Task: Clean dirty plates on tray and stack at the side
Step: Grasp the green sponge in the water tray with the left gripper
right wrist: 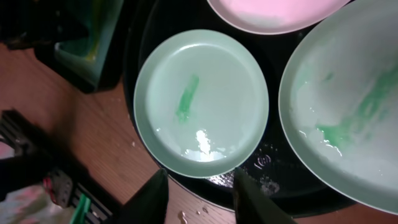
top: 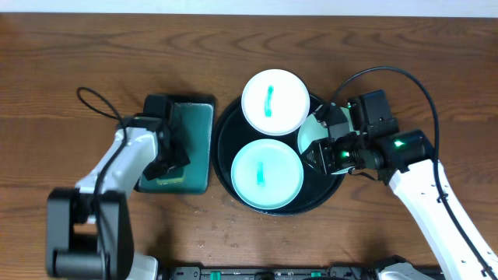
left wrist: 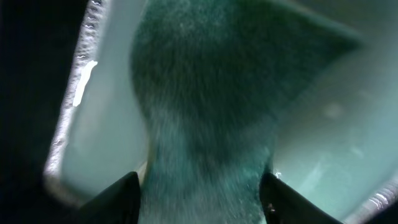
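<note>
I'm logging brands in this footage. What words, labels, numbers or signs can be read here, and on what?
None: no readable text in any view.
The plates, the tray and the wooden table bear no lettering.
The green light on my right arm is a lamp, not a sign.
The left wrist view is too blurred to show any.

Under me is a brown wooden table (top: 78,47). On it lie a round black tray (top: 227,128) and, just beside it on my left, a rectangular tray, green inside.
</note>
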Available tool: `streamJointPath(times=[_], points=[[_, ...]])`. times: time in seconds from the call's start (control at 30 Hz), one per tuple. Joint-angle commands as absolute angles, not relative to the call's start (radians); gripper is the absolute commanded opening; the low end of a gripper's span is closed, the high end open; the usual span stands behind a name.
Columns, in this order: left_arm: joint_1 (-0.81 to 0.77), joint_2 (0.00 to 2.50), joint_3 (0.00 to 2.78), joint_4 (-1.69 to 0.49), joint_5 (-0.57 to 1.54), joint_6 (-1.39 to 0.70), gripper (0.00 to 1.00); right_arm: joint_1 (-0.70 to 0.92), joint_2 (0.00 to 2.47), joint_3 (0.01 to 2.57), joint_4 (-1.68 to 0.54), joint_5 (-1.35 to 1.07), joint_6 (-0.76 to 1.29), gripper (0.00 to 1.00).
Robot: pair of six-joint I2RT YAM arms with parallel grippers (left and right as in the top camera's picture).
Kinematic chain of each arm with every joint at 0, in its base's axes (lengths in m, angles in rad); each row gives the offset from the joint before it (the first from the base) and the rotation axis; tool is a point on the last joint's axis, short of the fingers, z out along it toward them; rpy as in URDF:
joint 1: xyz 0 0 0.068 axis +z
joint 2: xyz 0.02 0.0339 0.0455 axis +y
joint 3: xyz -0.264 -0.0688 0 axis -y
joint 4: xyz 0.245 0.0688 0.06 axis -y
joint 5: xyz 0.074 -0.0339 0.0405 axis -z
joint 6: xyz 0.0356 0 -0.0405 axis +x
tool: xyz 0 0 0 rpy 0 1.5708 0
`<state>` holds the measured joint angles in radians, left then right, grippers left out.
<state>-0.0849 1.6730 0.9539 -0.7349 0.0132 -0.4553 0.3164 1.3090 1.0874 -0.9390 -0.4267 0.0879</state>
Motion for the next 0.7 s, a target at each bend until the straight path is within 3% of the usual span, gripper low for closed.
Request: streamJointPath(times=[0.0, 0.1, 0.13, 0.2, 0.67], points=[[-0.079, 1.736, 0.953, -0.713, -0.012, -0.461, 0.49, 0.34, 1.308, 1.1, -0.937, -0.351, 0.147, 0.24], [-0.079, 1.748, 0.954, -0.7, -0.004, -0.462, 0.14, 0.348, 1.309, 1.1, -0.927, -0.34, 0.169, 0.11], [-0.079, 1.744, 0.957, -0.701, 0.016, -0.462, 0.09, 0.352, 1.309, 1.1, -0.925, -0.34, 0.169, 0.08], [-0.079, 1.731, 0.96, -0.702, 0.059, -0.461, 0.07, 0.362, 1.315, 1.096, -0.915, -0.339, 0.168, 0.01], [-0.08, 1.378, 0.965, -0.779, 0.15, -0.313, 0.07, 0.452, 1.49, 1.09, -0.907, -0.232, 0.291, 0.01]])
